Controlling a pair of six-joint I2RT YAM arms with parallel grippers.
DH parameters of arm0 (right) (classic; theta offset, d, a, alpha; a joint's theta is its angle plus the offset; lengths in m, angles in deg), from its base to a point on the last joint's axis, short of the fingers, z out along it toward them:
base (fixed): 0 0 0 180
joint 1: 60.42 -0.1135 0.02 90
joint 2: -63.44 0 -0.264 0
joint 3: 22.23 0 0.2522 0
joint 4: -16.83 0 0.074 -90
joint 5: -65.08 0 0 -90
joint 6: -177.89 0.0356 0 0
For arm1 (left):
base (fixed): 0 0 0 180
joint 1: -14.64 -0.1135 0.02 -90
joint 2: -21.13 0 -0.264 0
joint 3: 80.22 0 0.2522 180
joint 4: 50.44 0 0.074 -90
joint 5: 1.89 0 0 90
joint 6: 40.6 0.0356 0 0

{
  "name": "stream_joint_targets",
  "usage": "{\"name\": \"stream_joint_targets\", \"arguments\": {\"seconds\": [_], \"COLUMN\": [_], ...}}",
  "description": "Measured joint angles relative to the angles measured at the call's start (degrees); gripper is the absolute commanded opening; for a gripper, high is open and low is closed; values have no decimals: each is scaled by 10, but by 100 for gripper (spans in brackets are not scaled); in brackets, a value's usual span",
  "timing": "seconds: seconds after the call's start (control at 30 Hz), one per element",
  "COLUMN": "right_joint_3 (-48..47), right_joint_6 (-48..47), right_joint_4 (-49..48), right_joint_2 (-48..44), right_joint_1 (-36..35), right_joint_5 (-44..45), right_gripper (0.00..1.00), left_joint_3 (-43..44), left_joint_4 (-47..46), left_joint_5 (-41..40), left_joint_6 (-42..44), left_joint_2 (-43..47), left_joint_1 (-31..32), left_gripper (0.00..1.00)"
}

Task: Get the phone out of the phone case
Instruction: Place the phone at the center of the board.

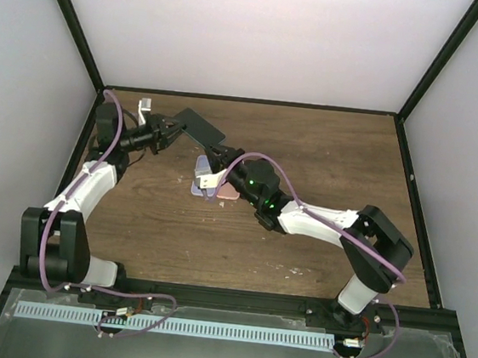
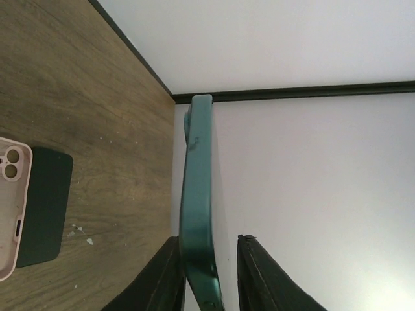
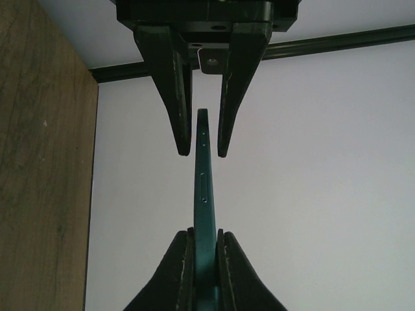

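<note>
Nearly pinched at both ends: the case hangs between the two arms

Starting on the left, we find the left gripper [image 1: 172, 128] with its fingers [image 2: 165, 275] straddling one end of the teal phone case [image 1: 200, 125]. A thin gap shows beside the case on the right wrist view, so we read these jaws as slightly apart rather than clamped. The case sits right between those fingers and juts straight ahead of them, its long axis in line with them and its thin edge turned to that wrist camera.

We cannot tell the phone from the case edge-on; we judge it is not yet out.

Further right, the right gripper [image 1: 215, 153] is closed on the opposite end, pinching across the case's thickness, side buttons showing along the edge ahead of it. From here the case points straight away, toward the left fingers.

Neither arm is nearer, since each is at its own end. The coming move, we judge, turns on this shared axis: one end must stay anchored while the other is peeled or pulled.
</note>
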Motion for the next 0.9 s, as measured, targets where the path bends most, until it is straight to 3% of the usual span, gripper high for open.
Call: {"name": "stream_joint_targets", "arguments": {"seconds": [0.1,0.2,0.27,0.3,0.4,0.47,0.53,0.67,0.8,0.9], "right_joint_3": [1,2,4,5,5,5,2,-41,-122,-192], "right_joint_6": [-4,-6,-5,-4,7,18,41,118,207,287], "right_joint_4": [-2,-1,1,1,8,26,67,209,384,495], "right_joint_2": [0,1,1,1,0,-5,-17,-33,-38,-38], "right_joint_1": [-1,-2,-3,-3,-4,-5,-3,13,44,78], "right_joint_5": [-2,-2,1,3,10,13,15,3,-52,-121], "right_gripper": [1,1,9,18,60,74,82,88,91,100], "left_joint_3": [-2,-2,-1,-1,3,5,7,24,50,83], "left_joint_4": [-1,-7,-13,-14,-12,-5,8,41,72,107], "left_joint_5": [-1,0,0,1,1,-1,-1,3,20,41], "left_joint_6": [-5,-10,-18,-20,-16,-3,20,82,148,217], "left_joint_2": [-6,-10,-11,-12,-19,-25,-32,-45,-60,-81], "left_joint_1": [0,1,2,2,3,3,3,1,-1,-4], "left_gripper": [18,5,2,0,0,0,0,0,0,0]}}
